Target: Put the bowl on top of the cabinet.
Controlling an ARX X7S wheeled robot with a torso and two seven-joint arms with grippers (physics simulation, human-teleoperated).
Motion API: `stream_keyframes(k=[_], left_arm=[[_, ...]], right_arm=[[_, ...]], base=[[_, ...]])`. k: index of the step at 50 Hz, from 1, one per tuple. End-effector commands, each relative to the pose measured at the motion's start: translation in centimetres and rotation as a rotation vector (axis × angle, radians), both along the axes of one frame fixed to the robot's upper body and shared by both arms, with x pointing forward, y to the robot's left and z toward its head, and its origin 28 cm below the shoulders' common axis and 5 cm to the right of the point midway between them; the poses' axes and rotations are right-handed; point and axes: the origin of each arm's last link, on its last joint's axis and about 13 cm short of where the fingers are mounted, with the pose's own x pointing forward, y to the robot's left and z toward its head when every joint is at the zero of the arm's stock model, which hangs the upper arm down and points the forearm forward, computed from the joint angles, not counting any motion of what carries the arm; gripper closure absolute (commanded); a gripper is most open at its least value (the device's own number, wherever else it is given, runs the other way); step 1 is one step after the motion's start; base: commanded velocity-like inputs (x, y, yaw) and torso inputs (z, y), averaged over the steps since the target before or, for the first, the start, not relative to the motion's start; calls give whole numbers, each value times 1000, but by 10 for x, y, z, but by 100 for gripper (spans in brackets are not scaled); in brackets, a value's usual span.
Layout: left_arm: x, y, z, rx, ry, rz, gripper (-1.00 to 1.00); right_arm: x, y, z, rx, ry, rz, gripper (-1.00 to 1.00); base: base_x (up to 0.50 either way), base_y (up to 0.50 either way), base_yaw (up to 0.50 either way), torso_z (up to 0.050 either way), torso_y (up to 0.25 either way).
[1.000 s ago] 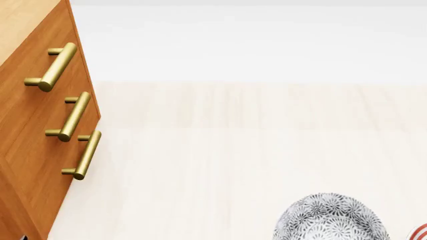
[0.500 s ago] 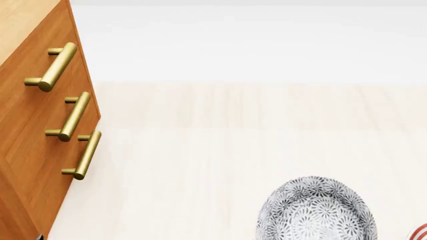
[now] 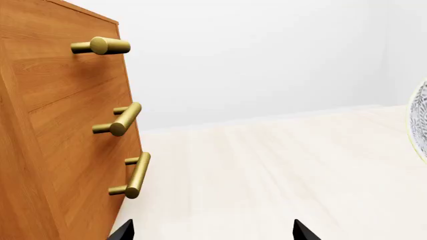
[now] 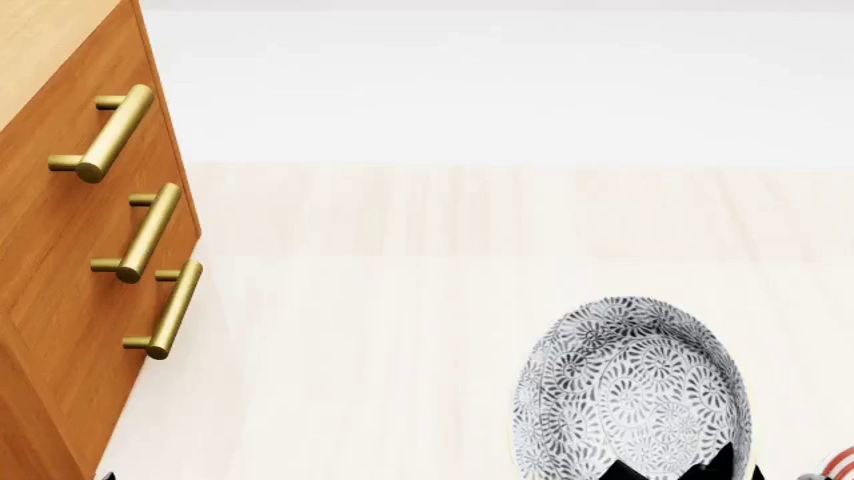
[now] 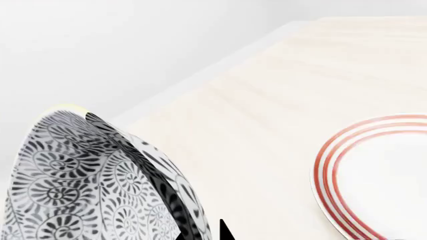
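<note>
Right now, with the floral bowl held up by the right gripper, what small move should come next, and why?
Probably keep raising the floral bowl and start carrying it left toward the cabinet. The right gripper grips it at its lower edge, tilted, above the floor. The cabinet's top sits higher and far left, so more height seems needed first.

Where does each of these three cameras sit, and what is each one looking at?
Head view: high up, looking down at the floor, cabinet and bowl; right gripper tips show.
Left wrist view: by the left gripper, facing the cabinet's handles.
Right wrist view: against the bowl, plate beyond.
All share the bowl.
</note>
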Motion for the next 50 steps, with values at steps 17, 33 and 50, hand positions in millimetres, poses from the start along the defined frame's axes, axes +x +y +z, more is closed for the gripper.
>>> stream_keyframes(k=[17,33,50], left_arm=[[-5,5,4,-43,-1,-12,-100],[-9,8,7,-54,-10,-4,-100],[-14,13,12,-70,-32,9,-100]], right_arm=[[31,18,47,-502,2,-66,100],[51,24,83,-702,-3,-118,100],[84,36,115,-786,17,-153,100]], base=[[0,0,0,0,0],[0,0,0,0,1],[0,0,0,0,0]])
